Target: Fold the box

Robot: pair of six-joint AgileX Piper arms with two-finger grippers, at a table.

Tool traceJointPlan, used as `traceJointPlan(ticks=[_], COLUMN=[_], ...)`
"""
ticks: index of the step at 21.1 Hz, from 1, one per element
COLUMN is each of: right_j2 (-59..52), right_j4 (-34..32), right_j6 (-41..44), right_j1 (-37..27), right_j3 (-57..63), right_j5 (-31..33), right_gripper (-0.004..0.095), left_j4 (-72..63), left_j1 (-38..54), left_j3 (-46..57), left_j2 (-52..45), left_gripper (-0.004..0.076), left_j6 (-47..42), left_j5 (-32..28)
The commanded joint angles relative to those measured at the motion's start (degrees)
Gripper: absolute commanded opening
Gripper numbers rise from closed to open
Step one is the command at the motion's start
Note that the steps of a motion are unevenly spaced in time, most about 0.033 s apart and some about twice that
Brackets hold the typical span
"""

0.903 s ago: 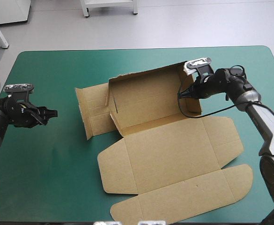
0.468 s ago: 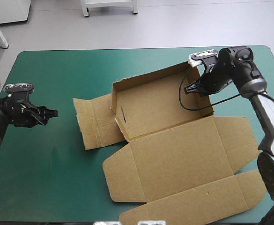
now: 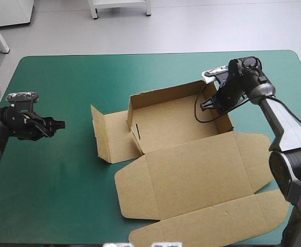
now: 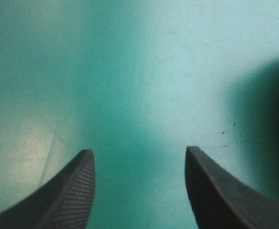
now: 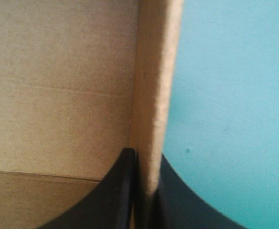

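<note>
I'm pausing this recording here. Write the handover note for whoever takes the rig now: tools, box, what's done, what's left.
Left tool: open, empty, over the teal-green cover, apart from the box.
Right tool: shut on the box, pinching its right wall.
Done: far, left and right walls stand; the lid lies flat toward the near edge.
Left: the left end flap sticks out untucked; probably fold it in next.

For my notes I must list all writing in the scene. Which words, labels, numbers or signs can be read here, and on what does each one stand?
None: no text can be read in any view.
The box is plain brown board, without print or label.
The teal-green cover bears no mark or sign.
</note>
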Motion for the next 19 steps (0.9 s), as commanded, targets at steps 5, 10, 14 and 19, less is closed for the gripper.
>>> traceJointPlan(ticks=[5, 10, 14, 19], right_j2=[-2.59, -3.33, -3.34, -3.19], right_j4=[-0.03, 0.42, -3.15, -5.07], right_j6=[-1.46, -0.79, -0.5, 1.96], right_j1=[-0.12, -0.02, 1.41, 2.83], right_j3=[-4.61, -11.46, -10.44, -9.6], right_j5=[-1.2, 1.36, 0.77, -2.43], right_gripper=[0.061, 0.0667, 0.0667, 0.0658], left_j4=[-0.91, -0.91, -0.91, -0.9], left_j1=[-0.04, -0.04, -0.04, -0.04], left_j3=[-1.55, -1.55, -1.55, -1.55], left_j2=[-1.82, -1.82, -1.82, -1.82], left_gripper=[0.0403, 0.0403, 0.0403, 0.0403], left_j6=[0.16, 0.16, 0.16, 0.16], left_j5=[-2.89, -3.15, -3.26, -3.26])
